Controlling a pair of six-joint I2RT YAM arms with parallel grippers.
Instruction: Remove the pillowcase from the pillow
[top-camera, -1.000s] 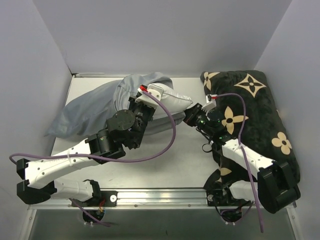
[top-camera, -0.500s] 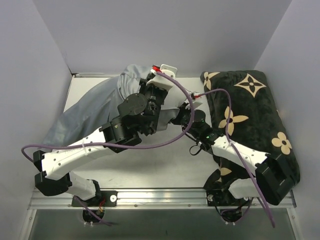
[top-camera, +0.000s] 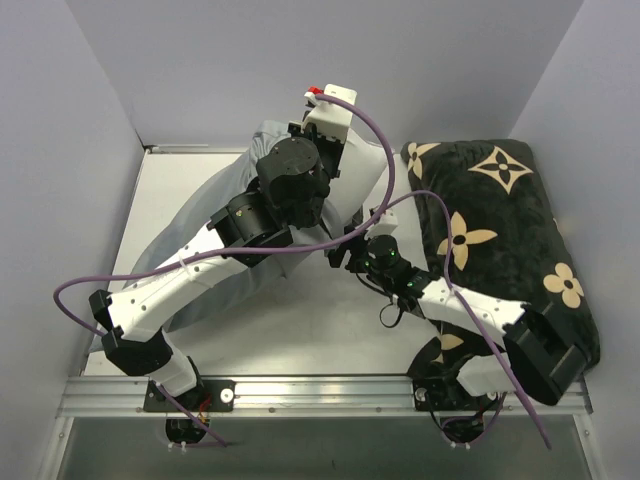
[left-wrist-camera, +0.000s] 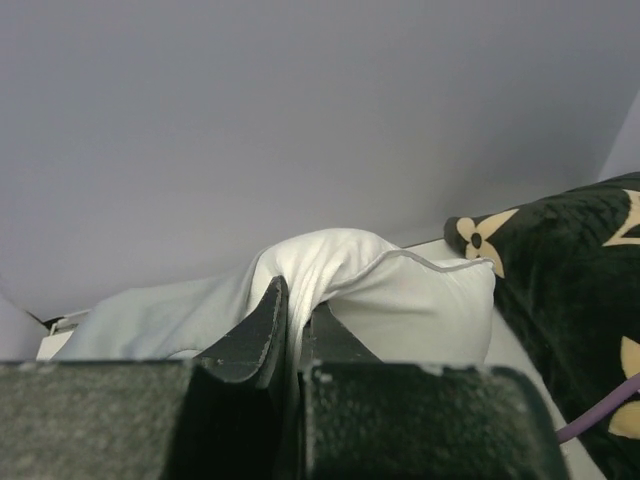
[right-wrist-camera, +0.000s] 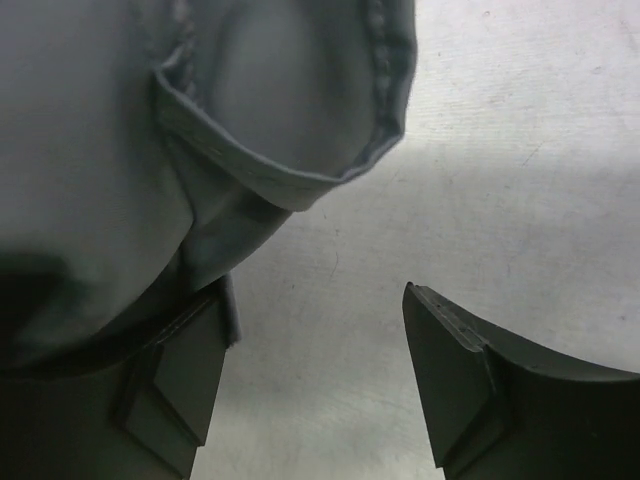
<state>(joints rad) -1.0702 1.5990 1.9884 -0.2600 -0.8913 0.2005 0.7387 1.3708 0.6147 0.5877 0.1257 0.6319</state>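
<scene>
Pillowcase hem overlaps one of the spread right fingers; left fingers pinch the pillow, largely hidden from above.

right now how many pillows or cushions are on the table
2. A white pillow at the back middle, partly inside a grey pillowcase, pinched by the left gripper; a black flowered cushion along the right side. I see no others.
</scene>
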